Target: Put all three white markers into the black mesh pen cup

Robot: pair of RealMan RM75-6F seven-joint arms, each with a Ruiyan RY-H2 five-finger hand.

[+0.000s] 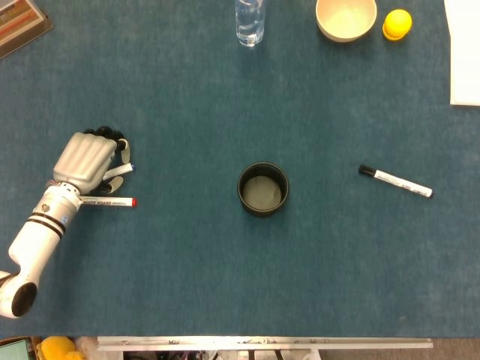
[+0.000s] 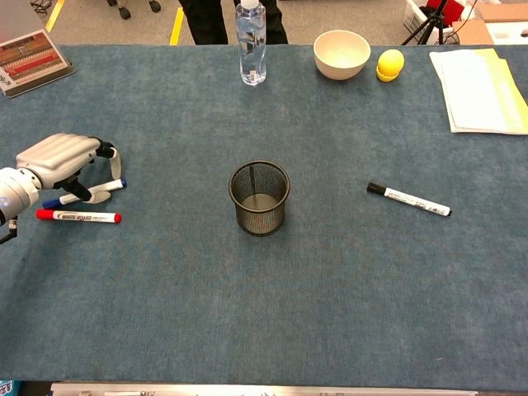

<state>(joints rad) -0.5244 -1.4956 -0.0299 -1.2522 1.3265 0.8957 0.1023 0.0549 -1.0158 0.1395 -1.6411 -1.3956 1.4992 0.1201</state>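
The black mesh pen cup (image 2: 259,206) stands mid-table; the head view looks into it past its rim (image 1: 241,187) and shows no marker inside. My left hand (image 2: 59,157) arches over a blue-capped white marker (image 2: 107,187) at the far left. Its fingertips touch the marker's far side and the thumb sits at its near side, while the marker still lies on the cloth. A red-capped marker (image 2: 78,216) lies just in front of that hand, untouched. A black-capped marker (image 2: 410,200) lies well right of the cup. In the head view the left hand (image 1: 86,157) hides most of the blue marker (image 1: 121,170).
Along the far edge stand a water bottle (image 2: 252,41), a cream bowl (image 2: 341,54) and a yellow object (image 2: 390,64). Papers (image 2: 478,78) lie at the far right and a booklet (image 2: 33,62) at the far left.
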